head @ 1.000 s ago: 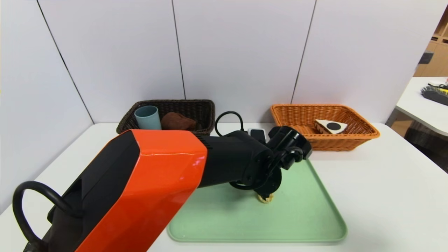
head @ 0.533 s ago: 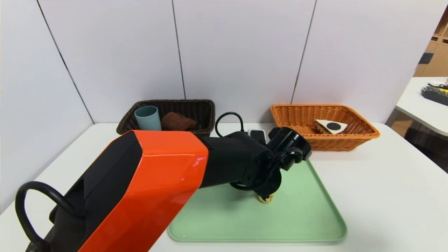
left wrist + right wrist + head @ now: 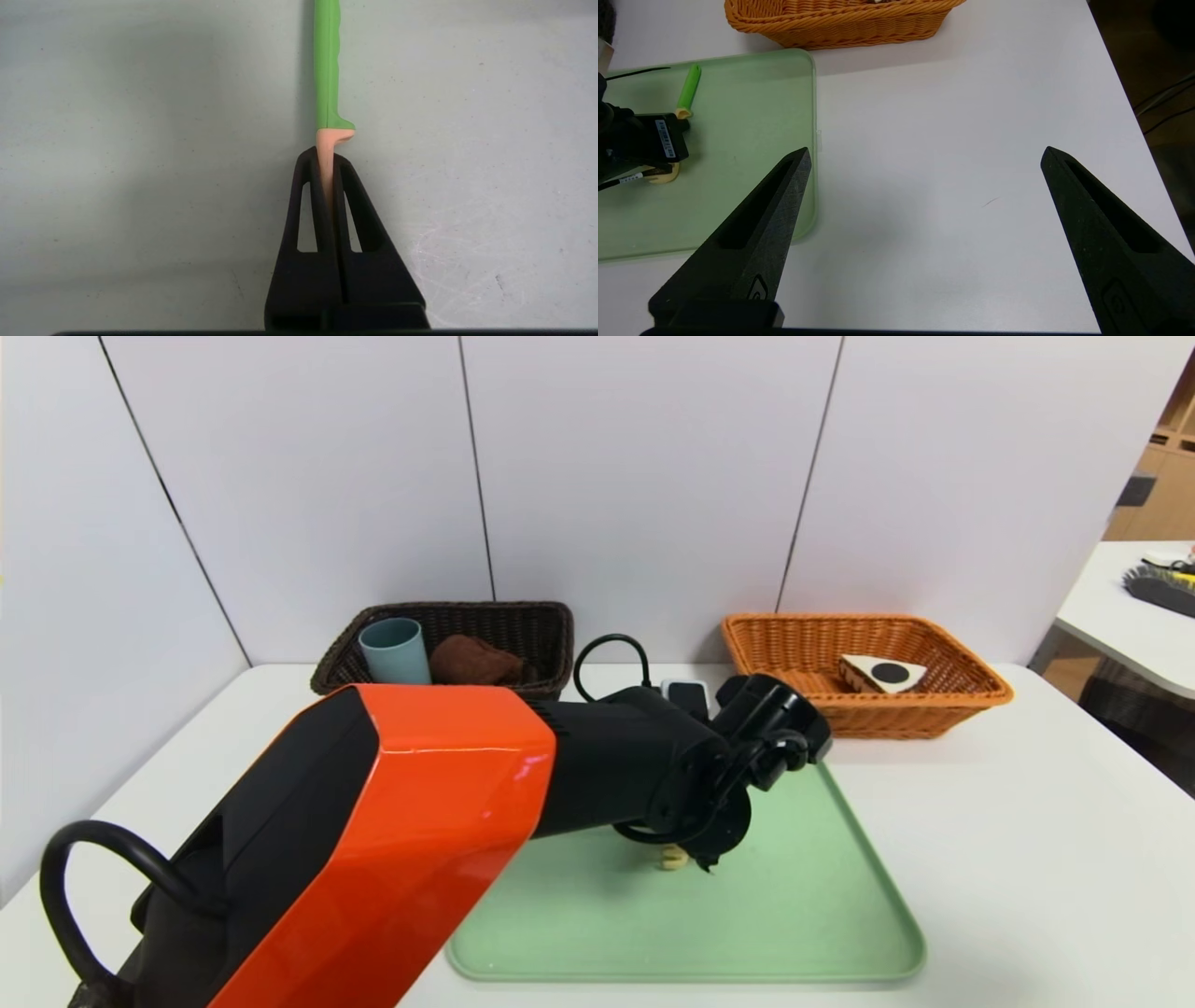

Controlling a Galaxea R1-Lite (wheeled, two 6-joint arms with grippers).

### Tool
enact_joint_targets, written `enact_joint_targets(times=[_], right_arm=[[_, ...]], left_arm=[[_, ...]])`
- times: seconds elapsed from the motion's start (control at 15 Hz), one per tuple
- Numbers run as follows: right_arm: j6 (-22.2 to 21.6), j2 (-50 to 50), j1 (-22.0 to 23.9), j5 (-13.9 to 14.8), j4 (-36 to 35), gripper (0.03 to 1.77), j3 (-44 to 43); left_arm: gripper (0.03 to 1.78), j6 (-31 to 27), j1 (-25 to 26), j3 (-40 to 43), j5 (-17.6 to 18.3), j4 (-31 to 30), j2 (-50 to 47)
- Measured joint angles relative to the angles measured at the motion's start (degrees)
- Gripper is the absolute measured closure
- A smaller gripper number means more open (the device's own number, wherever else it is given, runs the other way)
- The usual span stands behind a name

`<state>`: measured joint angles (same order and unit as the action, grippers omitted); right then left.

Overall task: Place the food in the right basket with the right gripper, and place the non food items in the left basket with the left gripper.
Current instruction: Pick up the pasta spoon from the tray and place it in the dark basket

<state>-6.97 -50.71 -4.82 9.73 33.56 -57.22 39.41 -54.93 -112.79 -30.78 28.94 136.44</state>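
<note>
Tray-flat knife (image 3: 328, 70), handle beyond left hand (image 3: 327, 158)

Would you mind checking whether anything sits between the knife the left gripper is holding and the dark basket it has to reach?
Nothing visible blocks the way. The left gripper is shut on the knife over the green tray. The dark basket stands beyond the tray; the left arm hides the table between them. A blue cup and a brown item already lie inside.

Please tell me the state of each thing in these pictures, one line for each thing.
Left gripper: shut on the toy knife, over the green tray.
Toy knife: held by its beige blade, green handle pointing away.
Right gripper: open, holding nothing, above the table.
Green tray: flat on the table.
Brown basket: holds a blue cup.
Orange basket: holds a cake slice.
</note>
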Motion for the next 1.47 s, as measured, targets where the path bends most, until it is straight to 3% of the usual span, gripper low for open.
enact_joint_targets(times=[0.47,0.8,1.07,1.27,1.47], right_arm=[[0.00,0.02,0.00,-0.02,0.01,0.10,0.00],[-0.10,0.20,0.00,-0.02,0.23,0.10,0.26],[-0.16,-0.02,0.00,-0.13,0.00,0.10,0.04],[-0.33,-0.09,0.00,-0.20,-0.05,0.10,0.01],[-0.55,-0.02,0.00,-0.28,-0.10,0.10,-0.41]], left_arm=[[1.76,-0.06,0.00,0.06,-0.26,0.22,-0.46],[1.76,-2.01,-0.46,0.06,-0.63,0.71,-7.33],[1.76,-12.26,0.44,0.09,-1.22,-0.11,-17.66],[1.76,-23.24,5.53,0.63,-1.40,-7.89,-22.65],[1.76,-28.28,11.56,1.35,-0.85,-14.80,-23.92]])
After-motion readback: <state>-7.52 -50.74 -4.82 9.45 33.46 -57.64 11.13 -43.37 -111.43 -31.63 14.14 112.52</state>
